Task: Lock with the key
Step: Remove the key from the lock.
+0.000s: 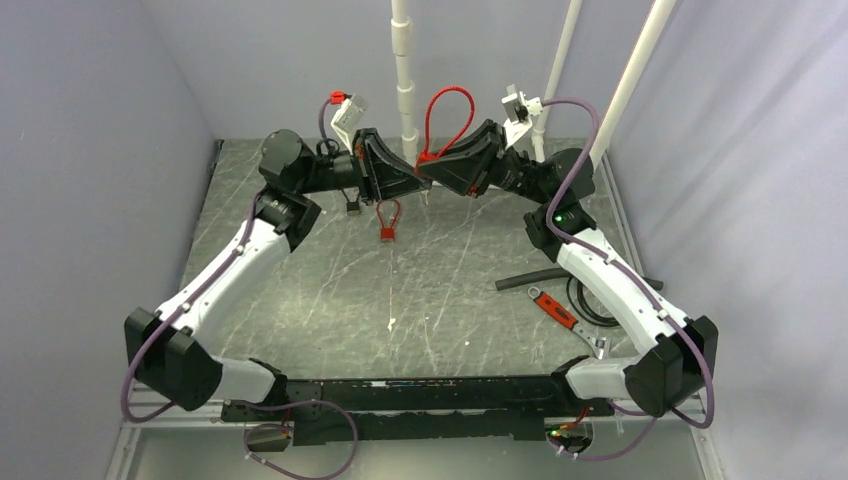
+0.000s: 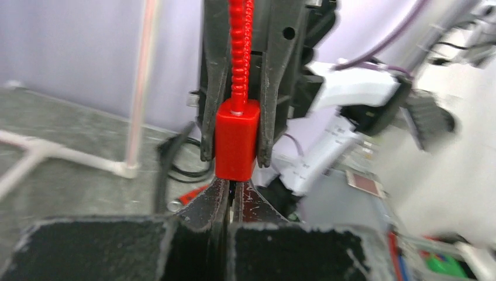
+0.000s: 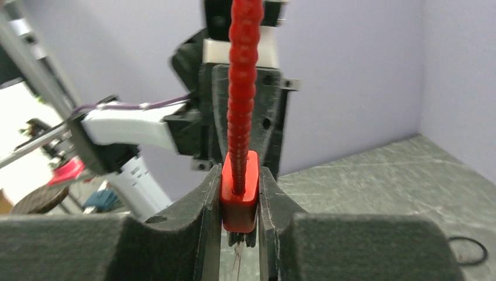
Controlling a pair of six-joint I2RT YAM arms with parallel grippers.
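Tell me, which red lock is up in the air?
The red lock with the big loop, pinched in the right gripper. The other red lock, with a smaller loop, lies on the table with nothing holding it.

Grey, white-veined bench (image 1: 440, 300). Near its right edge, lying flat: a red-handled metal tool (image 1: 553, 308), slanted, grey head towards the near right corner. Just beyond it, a short black tube (image 1: 528, 281), pointing inwards from that edge. Beside both, a black cable coil (image 1: 573, 298), partly hidden. Towards the middle of the bench, a small white speck (image 1: 390, 322). Along the far edge, upright white pipes (image 1: 403, 70).
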